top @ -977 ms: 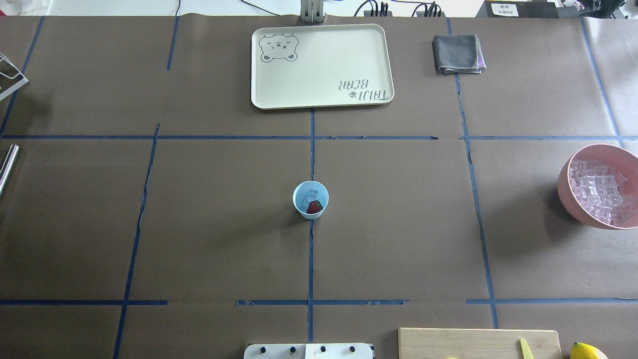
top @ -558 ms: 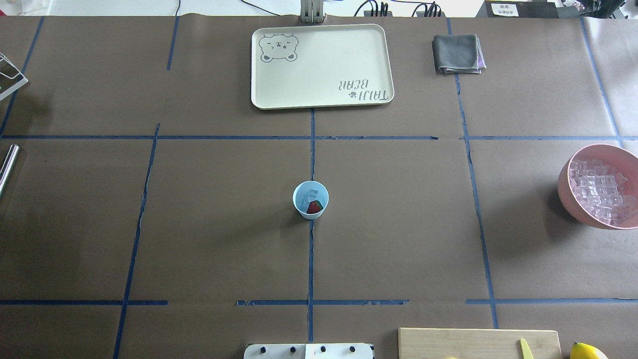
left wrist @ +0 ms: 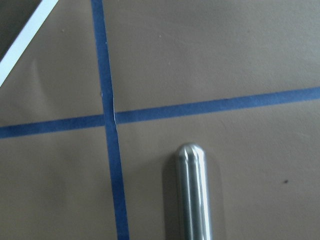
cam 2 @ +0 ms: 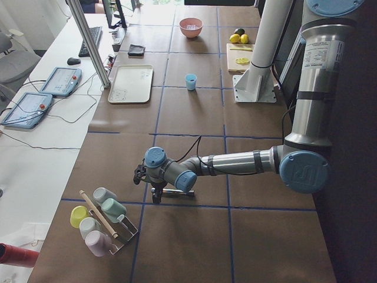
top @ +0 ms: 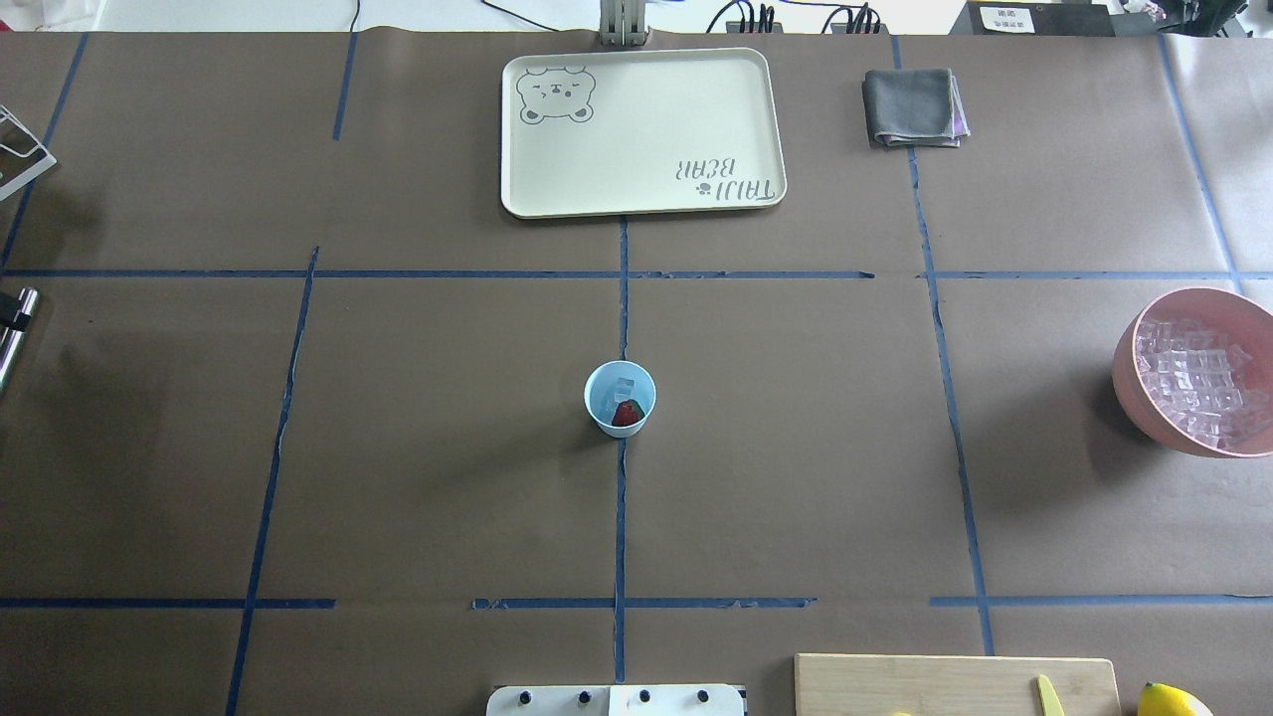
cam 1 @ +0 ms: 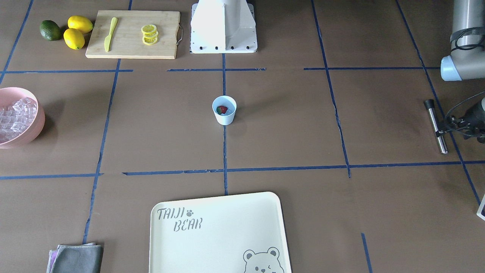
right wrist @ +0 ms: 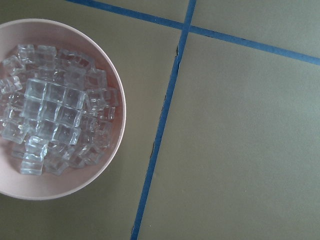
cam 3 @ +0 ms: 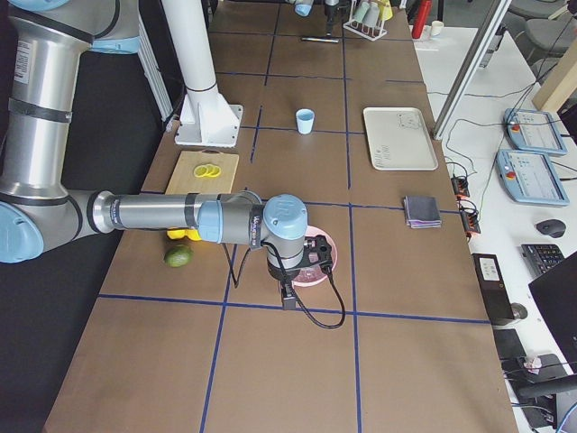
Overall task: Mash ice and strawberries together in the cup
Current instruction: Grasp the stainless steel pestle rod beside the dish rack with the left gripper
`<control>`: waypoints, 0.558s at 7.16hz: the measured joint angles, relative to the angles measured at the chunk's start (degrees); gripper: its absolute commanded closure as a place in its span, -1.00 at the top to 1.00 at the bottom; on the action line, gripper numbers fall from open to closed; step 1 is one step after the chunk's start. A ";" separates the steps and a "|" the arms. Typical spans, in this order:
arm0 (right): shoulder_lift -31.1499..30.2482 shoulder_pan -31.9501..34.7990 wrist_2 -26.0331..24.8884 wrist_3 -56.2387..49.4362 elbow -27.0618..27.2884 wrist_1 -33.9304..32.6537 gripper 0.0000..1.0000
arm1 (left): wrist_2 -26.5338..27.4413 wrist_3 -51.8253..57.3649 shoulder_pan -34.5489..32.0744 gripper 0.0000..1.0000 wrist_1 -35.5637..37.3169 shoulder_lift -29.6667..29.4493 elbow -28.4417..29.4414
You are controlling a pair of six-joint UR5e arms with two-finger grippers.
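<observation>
On brown taped table, cup

The worktop wears brown paper crossed by blue tape lines. Along the worktop's far edge runs a white desk with two pendants, keyboard and mouse; a grey chair stands beyond.

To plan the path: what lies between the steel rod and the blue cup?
Only bare table cover, crossed by one blue tape line, separates steel rod and cup in the front-facing view.
</observation>
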 measured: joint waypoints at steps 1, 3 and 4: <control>0.00 0.00 0.00 0.00 -0.05 0.00 0.98 | 0.07 -0.10 0.94 0.78 -0.81 -0.61 1.25; 0.00 0.00 0.00 0.00 -0.09 0.00 0.98 | 0.02 -0.91 1.63 -0.48 -1.27 -0.86 1.63; 0.00 0.00 0.00 0.00 -0.09 0.00 0.98 | -0.07 -1.53 1.68 -0.84 -1.34 -0.84 1.55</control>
